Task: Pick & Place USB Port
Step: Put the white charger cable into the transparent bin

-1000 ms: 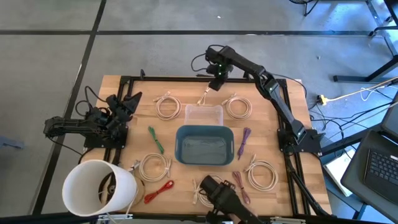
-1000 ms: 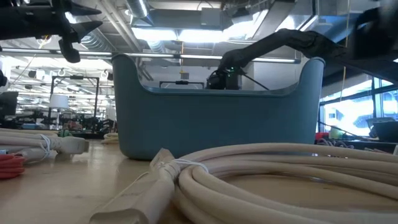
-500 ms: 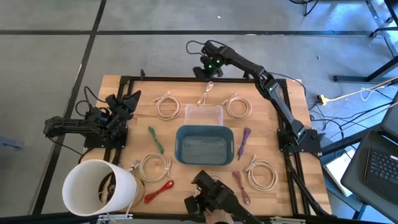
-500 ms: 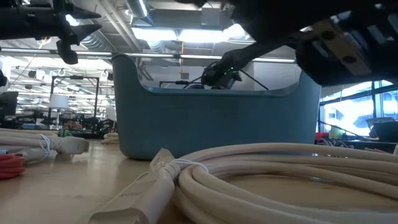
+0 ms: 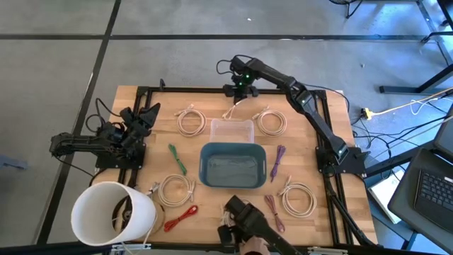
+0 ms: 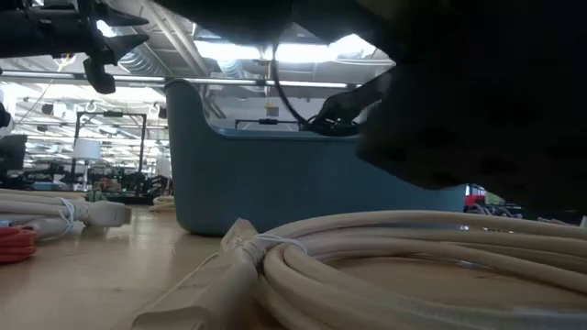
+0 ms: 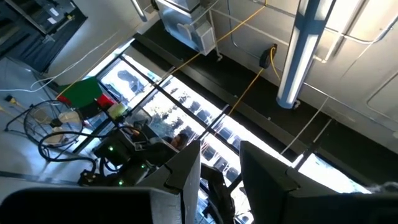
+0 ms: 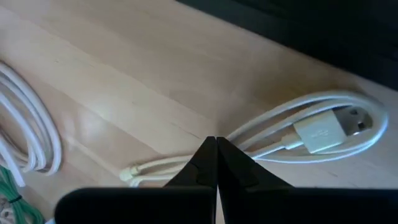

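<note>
The white USB cable [image 5: 232, 110] lies in a loose loop near the table's far edge; in the right wrist view the USB cable [image 8: 283, 134] shows its plug [image 8: 328, 129] flat on the wood. My right gripper [image 5: 238, 92] hangs over it with its fingers shut, and the tips of my right gripper [image 8: 216, 142] stand above the spot where the cable's strands run together. My left gripper [image 5: 150, 112] waits open at the table's left edge; in its wrist view my left gripper [image 7: 221, 168] points up at the ceiling. My right gripper comes at the cable's bunched strands [image 8: 186, 163] from above with shut fingers. I cannot tell whether the tips touch the cable; nothing shows between them.
A blue bin [image 5: 233, 166] sits mid-table with a clear tray [image 5: 232, 129] behind it. Coiled white cables [image 5: 190, 120] [image 5: 272, 121] flank the USB cable. A white bucket [image 5: 113, 212] stands near left. A dark object [image 5: 244, 219] at the near edge blocks much of the low view.
My right gripper swung out past the table's far edge, then came back toward the near side and now hangs over the USB cable. The dark object at the near edge shifted and now covers the right of the low view.
</note>
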Tool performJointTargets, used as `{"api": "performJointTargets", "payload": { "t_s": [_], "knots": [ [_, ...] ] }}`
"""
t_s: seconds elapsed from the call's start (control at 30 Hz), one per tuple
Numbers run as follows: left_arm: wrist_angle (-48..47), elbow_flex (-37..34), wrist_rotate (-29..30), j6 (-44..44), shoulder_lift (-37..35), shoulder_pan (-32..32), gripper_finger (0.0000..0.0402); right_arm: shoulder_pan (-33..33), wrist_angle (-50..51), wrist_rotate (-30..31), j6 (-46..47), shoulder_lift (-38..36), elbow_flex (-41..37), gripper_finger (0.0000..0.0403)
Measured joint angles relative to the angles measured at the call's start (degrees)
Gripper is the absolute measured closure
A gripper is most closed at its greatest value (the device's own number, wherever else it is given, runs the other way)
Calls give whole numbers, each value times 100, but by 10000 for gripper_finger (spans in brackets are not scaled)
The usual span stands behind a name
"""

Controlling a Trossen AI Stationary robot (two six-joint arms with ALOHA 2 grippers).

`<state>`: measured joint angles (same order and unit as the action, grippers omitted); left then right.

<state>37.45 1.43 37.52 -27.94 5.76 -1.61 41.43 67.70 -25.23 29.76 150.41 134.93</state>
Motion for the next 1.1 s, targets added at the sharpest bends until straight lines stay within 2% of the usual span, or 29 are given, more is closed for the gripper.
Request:
{"api": "performJointTargets", "payload": {
  "t_s": [0.2,0.3,0.5,0.63,0.7,0.8,0.9,1.0,1.1],
  "knots": [
    [2,0,-7,-22,1,0,297,85,853,785,-682,-27,7,403],
    [0,0,5,55,2,0,297,152,1116,901,-941,-29,2,403],
    [2,0,-33,-20,1,-2,297,168,1029,1011,-1783,-114,-5,403],
    [2,0,-94,-24,0,0,297,92,614,1792,-2550,-577,-26,403],
    [2,0,-55,-24,0,0,297,63,566,1959,-3097,-922,9,403],
    [2,0,-12,-23,1,0,297,21,765,1963,-4016,-1209,2,403],
    [2,0,-11,-24,1,0,297,-32,1170,1812,-5321,-1345,-15,400],
    [2,0,-11,-24,0,0,297,-67,1179,1493,-5676,-1384,-26,385],
    [2,0,-58,-28,1,-1,297,-129,1125,1406,-6081,-1353,-35,349]
  ]
}}
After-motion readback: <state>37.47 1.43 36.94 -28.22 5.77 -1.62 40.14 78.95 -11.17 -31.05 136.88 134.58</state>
